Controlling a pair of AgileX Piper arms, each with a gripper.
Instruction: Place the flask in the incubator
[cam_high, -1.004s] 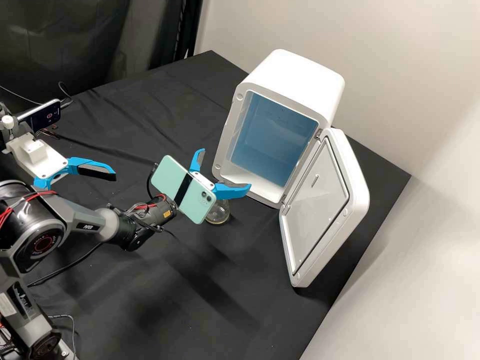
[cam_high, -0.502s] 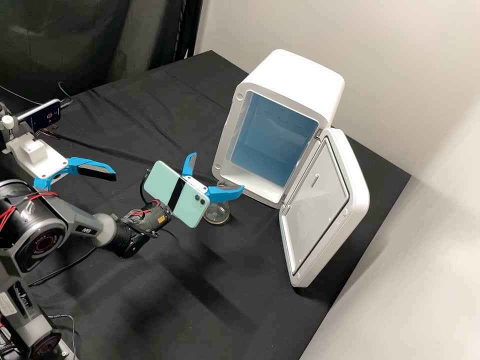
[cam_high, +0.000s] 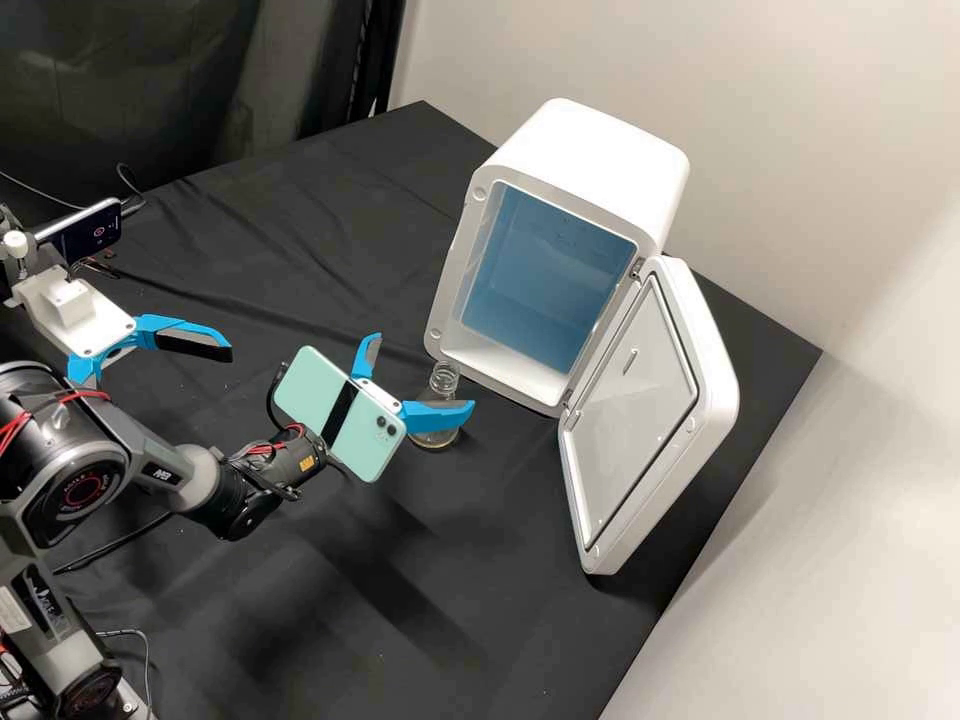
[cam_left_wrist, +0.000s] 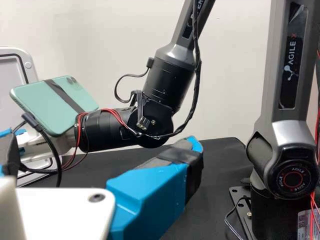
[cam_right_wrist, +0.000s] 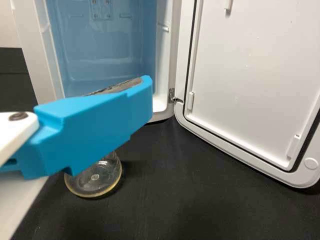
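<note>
Here the right gripper (cam_high: 420, 378), spread wide and empty, hovers by the flask (cam_high: 445, 380) standing just before the open incubator (cam_high: 580, 160); an off-centre close could clip its neck and topple it.

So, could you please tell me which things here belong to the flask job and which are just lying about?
For the job:
flask, upright on the bench
incubator, door open
right gripper, open, close to the flask

Lying about:
left gripper, open, off aside
dark phone
</note>
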